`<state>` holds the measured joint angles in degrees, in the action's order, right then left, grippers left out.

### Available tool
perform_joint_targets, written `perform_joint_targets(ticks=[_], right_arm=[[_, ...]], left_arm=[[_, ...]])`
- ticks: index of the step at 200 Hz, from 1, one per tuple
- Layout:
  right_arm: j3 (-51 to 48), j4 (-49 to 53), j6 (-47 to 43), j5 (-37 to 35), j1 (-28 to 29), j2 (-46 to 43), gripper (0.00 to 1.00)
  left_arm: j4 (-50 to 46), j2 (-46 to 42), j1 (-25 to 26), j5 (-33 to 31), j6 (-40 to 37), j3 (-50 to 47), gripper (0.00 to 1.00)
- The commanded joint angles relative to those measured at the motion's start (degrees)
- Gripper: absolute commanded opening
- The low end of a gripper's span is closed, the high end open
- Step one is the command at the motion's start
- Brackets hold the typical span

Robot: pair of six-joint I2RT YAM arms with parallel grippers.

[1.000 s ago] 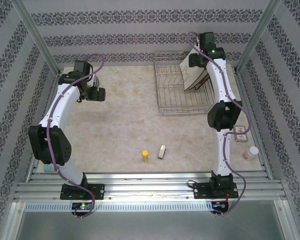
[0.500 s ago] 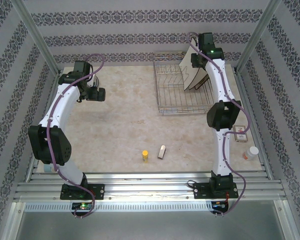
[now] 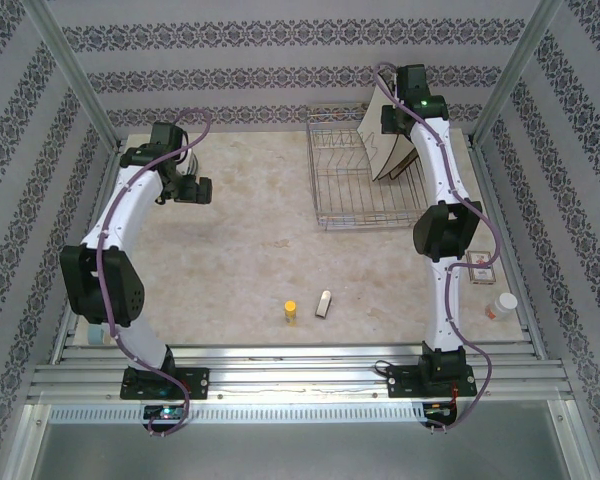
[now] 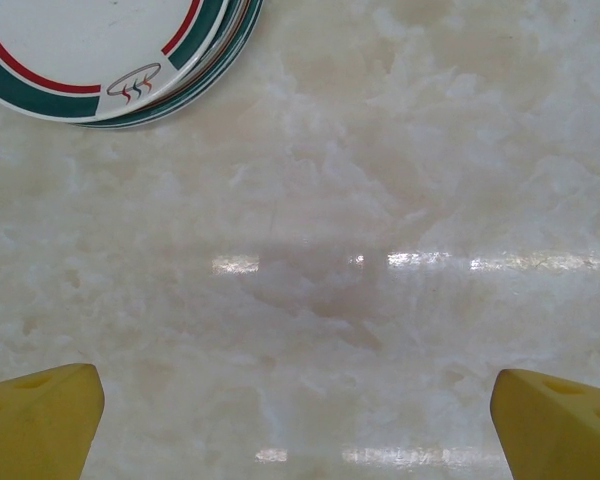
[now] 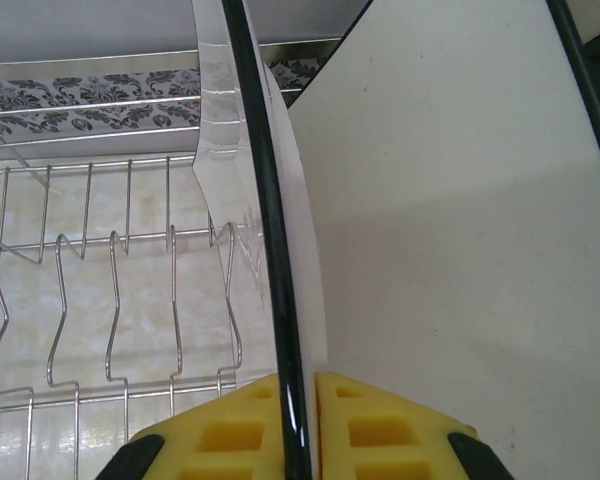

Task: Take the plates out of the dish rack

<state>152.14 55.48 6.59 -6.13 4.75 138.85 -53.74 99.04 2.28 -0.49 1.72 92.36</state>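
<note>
Right wrist: pinching the dark rim of a glossy plate point(image 5: 400, 300) with the right gripper point(image 5: 298, 420), wire dish rack point(image 5: 172, 280) lower left; left wrist: holding the left gripper point(image 4: 300, 420) spread (ringed round plates point(image 4: 80, 50) upper left).

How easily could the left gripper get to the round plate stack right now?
Probably yes. The left gripper is open above the table, and the stack lies just ahead of it, off to one side. Bare tabletop lies between them, with nothing in the way.

One dish rack point(image 3: 345, 200), perhaps two square plates point(image 3: 381, 155) standing in it, and one stack of round plates point(image 4: 80, 50).
</note>
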Motion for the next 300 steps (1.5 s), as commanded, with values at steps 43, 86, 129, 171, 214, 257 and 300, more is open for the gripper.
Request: perform_joint_targets(ticks=[43, 86, 129, 171, 214, 257, 300], right_arm=[[3.57, 0.59, 2.22, 1.21, 2.19, -7.25, 0.0], [3.61, 1.62, -0.1, -2.4, 3.4, -12.96, 0.0], [3.19, 2.84, -2.48, -5.19, 4.29, -19.45, 0.0], [-1.84, 2.47, -1.11, -2.94, 4.81, -25.66, 0.0], [-8.62, -1.02, 5.36, 8.76, 3.98, -30.1, 0.0], [-39.15, -26.67, 24.14, 37.07, -0.61, -41.98, 0.0], [-74.73, -71.06, 49.69, 52.41, -2.83, -50.49, 0.0]], left_arm=[[-2.42, 3.68, 0.57, -1.02, 0.62, 3.71, 1.0], [-1.59, 4.04, 0.62, -0.31, 0.67, 3.71, 1.0], [-0.93, 4.05, 0.69, 0.6, 0.83, 3.19, 1.0], [-0.05, 3.83, 0.69, 1.12, 1.2, 2.4, 1.0], [0.66, 3.58, 0.85, 1.53, 1.28, 1.3, 1.0], [2.7, 2.81, 0.87, 3.71, 2.0, -0.05, 1.0], [3.09, 2.49, 0.86, 4.92, 1.8, 0.11, 1.0]])
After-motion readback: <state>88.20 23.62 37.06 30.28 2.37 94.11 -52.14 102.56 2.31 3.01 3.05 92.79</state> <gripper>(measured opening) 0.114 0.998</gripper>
